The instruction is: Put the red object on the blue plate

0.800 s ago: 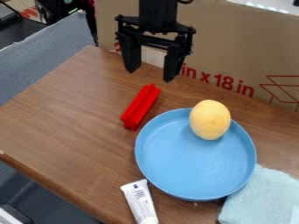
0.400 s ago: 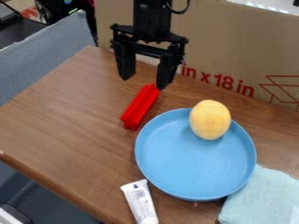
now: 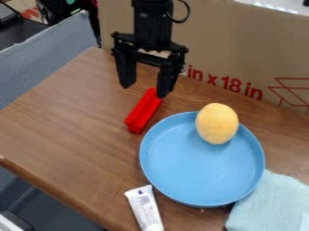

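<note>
Sitting near the front of the wooden table [image 3: 72, 99], the blue plate [image 3: 193, 176] held a single round yellow-orange fruit [image 3: 218, 123], which rested on the far side of the dish close to the raised rim. The remainder of the plate's surface was bare blue. Just off its left rim lay the red object [image 3: 145, 107], flat on the wood, its long axis running diagonally from near-left to far-right; its near end came close to the plate without clearly touching it. A white tube [image 3: 144, 208] lay on the table at the plate's front edge, and a pale teal cloth [image 3: 273, 207] occupied the right front corner, beside the plate. A cardboard box [image 3: 254, 54] with red lettering stood behind everything.

The gripper [image 3: 145, 76] hung from a dark arm pointing steeply downward, above the far end of the red bar. Its two black fingers [image 3: 125, 72] stood wide apart with nothing between them, and their tips were short of the bar, not touching it.
</note>
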`<state>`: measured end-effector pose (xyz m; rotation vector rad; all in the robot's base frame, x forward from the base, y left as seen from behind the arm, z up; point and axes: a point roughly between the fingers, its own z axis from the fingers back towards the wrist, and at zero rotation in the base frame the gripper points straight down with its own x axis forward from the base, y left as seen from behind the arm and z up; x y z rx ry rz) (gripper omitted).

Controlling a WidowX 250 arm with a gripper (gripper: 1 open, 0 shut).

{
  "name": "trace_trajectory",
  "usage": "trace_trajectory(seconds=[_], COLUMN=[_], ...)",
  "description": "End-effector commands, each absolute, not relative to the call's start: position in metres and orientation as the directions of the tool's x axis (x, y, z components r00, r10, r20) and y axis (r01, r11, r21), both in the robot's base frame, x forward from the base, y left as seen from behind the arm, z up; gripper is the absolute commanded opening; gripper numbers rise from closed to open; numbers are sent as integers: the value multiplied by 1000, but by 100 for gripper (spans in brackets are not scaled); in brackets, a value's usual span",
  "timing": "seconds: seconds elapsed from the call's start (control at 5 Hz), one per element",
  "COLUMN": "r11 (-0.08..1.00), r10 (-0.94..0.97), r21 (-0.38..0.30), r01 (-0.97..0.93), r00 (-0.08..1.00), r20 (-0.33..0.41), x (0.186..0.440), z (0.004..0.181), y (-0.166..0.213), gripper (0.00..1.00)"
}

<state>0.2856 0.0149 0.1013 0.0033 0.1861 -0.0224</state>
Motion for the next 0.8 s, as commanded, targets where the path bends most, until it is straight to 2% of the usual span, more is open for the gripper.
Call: trace_trajectory(seconds=[0.0, 0.2, 0.4, 0.6], r11=[1000, 999, 999, 999], r10=[-19, -12, -6, -6], r21=[20, 49, 47, 48], r01=[22, 18, 10, 10], r00=[991, 993, 996, 996], r20=[-130, -118, -94, -87], x=[307, 323, 340, 337], z=[110, 104, 98, 100], y=[17, 22, 10, 25], gripper=[100, 100, 100, 100])
